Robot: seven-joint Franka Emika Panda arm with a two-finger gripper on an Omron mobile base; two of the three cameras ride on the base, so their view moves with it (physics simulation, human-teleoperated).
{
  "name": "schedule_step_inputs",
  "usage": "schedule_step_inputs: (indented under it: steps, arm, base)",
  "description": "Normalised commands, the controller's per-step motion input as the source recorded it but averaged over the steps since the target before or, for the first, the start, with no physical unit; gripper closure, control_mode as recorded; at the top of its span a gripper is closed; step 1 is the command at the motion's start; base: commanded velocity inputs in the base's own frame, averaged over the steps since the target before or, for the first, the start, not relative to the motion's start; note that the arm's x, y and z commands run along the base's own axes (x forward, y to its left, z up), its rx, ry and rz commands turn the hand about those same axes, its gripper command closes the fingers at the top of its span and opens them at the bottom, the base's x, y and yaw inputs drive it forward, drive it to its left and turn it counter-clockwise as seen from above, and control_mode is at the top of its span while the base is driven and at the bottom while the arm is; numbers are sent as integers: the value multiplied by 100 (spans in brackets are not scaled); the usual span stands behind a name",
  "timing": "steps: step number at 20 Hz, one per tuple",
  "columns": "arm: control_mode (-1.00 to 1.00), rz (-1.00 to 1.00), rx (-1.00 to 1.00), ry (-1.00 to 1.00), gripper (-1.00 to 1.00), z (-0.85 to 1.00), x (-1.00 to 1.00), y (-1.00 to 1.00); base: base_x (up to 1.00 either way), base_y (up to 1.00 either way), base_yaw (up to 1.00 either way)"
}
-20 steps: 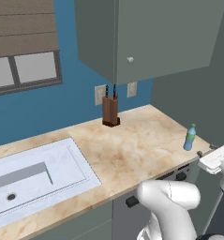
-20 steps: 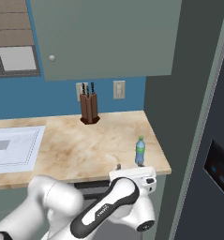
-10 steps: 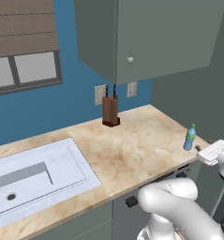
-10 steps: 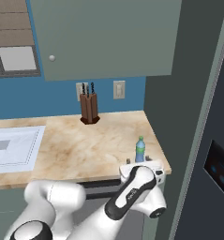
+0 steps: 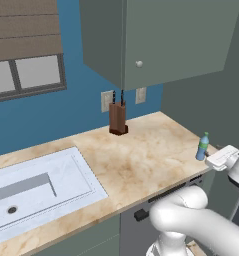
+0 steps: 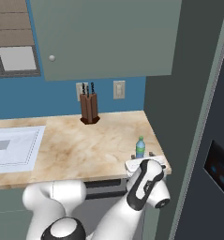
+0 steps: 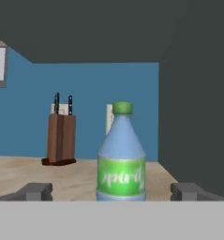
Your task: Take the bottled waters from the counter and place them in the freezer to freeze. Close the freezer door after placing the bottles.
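Bottle [image 7: 122, 154] of blue-green water with a green cap and green label stands upright right in front of my hand camera, between the two dark fingertips [image 7: 36, 191] of the tool, which I see spread wide on either side of it without touching it. From the left base camera the same bottle [image 5: 203, 146] sits at the far right end of the tabletop [image 5: 136, 155], close to the front edge, with the white hand of the tool [image 5: 223, 157] just beside it at the edge. The right base camera shows the bottle [image 6: 140, 147] just behind the tool [image 6: 145, 165], near the corner where the tabletop [image 6: 85, 145] meets the tall dark side panel [image 6: 179, 93]. A brown knife block [image 5: 118, 118] stands further back against the blue wall (well apart from the bottle). The pale sink [image 5: 36, 185] lies at the left end. A grey-green wall cabinet [image 5: 161, 40] with a round knob hangs above.
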Motion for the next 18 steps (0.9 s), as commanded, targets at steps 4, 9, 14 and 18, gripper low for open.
schedule_step_inputs:
  steps: [4, 9, 14, 18]
  arm:
    - [-100, 0, 0, 0, -100, -16, 26, -7]
    - [-100, 0, 0, 0, -100, -17, 25, -5]
    - [-100, 0, 0, 0, -100, -9, 8, 0]
    - [-100, 0, 0, 0, -100, 0, 1, 0]
  base:
    - [0, 0, 0]
    - [0, 0, 0]
    - [0, 0, 0]
    - [0, 0, 0]
